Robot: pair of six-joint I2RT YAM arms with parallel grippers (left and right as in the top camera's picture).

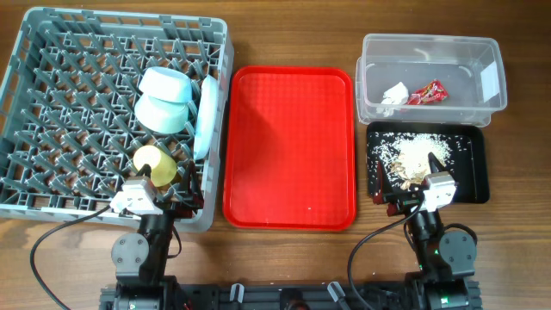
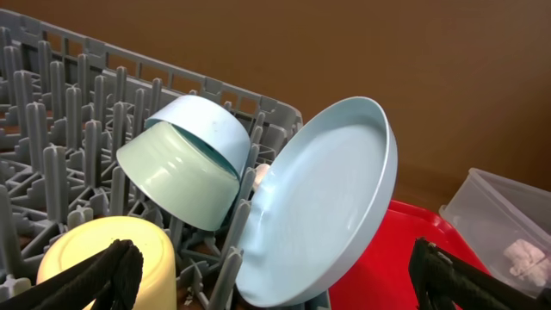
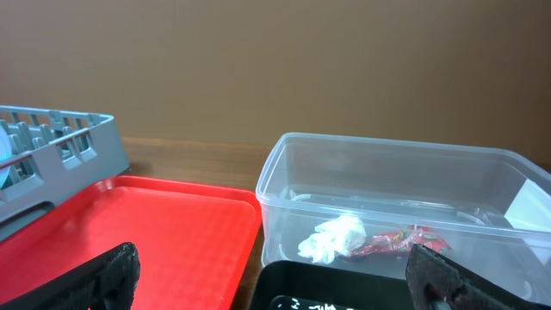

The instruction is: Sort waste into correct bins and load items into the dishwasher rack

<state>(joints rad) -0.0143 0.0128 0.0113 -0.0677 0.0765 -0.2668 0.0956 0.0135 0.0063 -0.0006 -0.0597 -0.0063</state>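
The grey dishwasher rack (image 1: 52,112) holds a pale-blue bowl (image 1: 164,99) tipped on its side, a pale-blue plate (image 1: 207,116) standing on edge, and a yellow-green cup (image 1: 155,164). All three also show in the left wrist view: bowl (image 2: 185,164), plate (image 2: 327,198), cup (image 2: 103,250). The clear tub (image 1: 430,47) holds the white tissue (image 1: 394,93) and red wrapper (image 1: 428,92). The black tray (image 1: 473,172) holds food scraps (image 1: 413,159). My left gripper (image 1: 153,191) is open and empty at the rack's near edge (image 2: 275,275). My right gripper (image 1: 411,191) is open and empty over the black tray's near end (image 3: 275,271). I cannot make out the fork and spoon.
A flat red serving tray (image 1: 288,146) lies between the rack and the bins, with nothing on it. The clear tub stands behind the black tray at the right. Brown wooden table (image 1: 284,34) runs all round.
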